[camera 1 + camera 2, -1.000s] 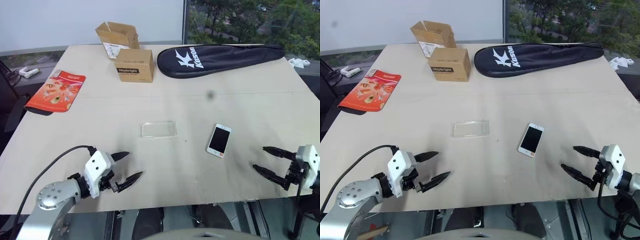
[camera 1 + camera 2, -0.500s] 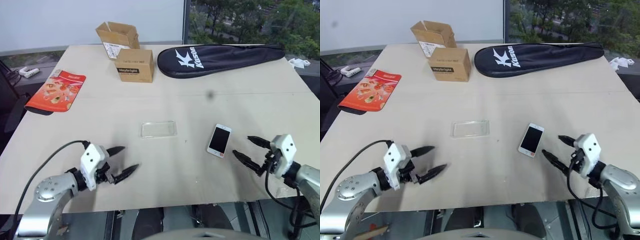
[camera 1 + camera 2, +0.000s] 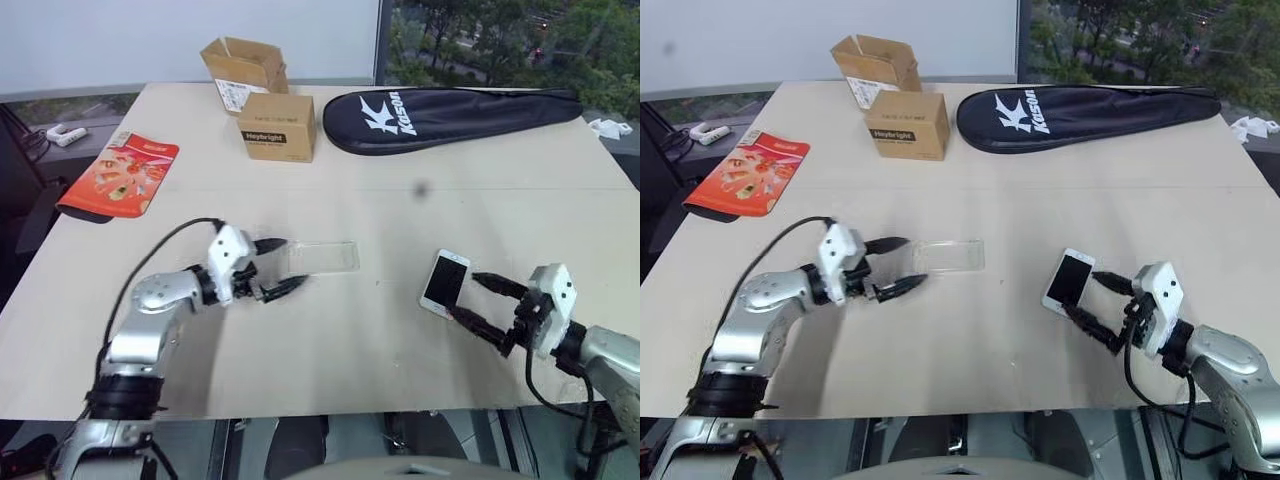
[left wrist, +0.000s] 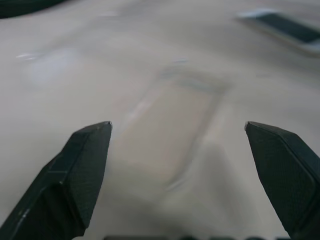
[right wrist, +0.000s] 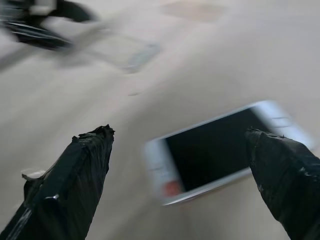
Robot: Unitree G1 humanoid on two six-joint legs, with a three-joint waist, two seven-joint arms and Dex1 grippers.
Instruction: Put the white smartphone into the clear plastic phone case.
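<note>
The clear plastic phone case (image 3: 323, 258) is seen lying flat on the pale worktop (image 3: 360, 200), just left of the frame's centre in the head views, its long side running left to right. The left claw (image 3: 284, 267) is held at the case's left end, its two black fingers spread wide, one at the upper left corner of the case and the other at its lower left corner; nothing is gripped, and whether the fingertips touch the case cannot be told. In the left wrist view the case (image 4: 167, 131) is seen as a faint outline between the spread fingers (image 4: 85, 165).

The white smartphone (image 3: 444, 283) lies screen up in the right half of the frame, tilted slightly, well apart from the case. The right claw (image 3: 473, 297) is placed just beside the phone's right edge, its fingers wide apart and empty, one near the phone's upper right side and the other near its lower end. In the right wrist view the phone (image 5: 225, 150) is seen lying between the two fingers, with the left claw (image 5: 35, 25) and the case (image 5: 125, 50) beyond it.

At the upper part of the frame, two cardboard boxes (image 3: 275, 127), a dark racket bag (image 3: 450, 107) and, at the upper left, a red packet (image 3: 122, 178) rest on the worktop.
</note>
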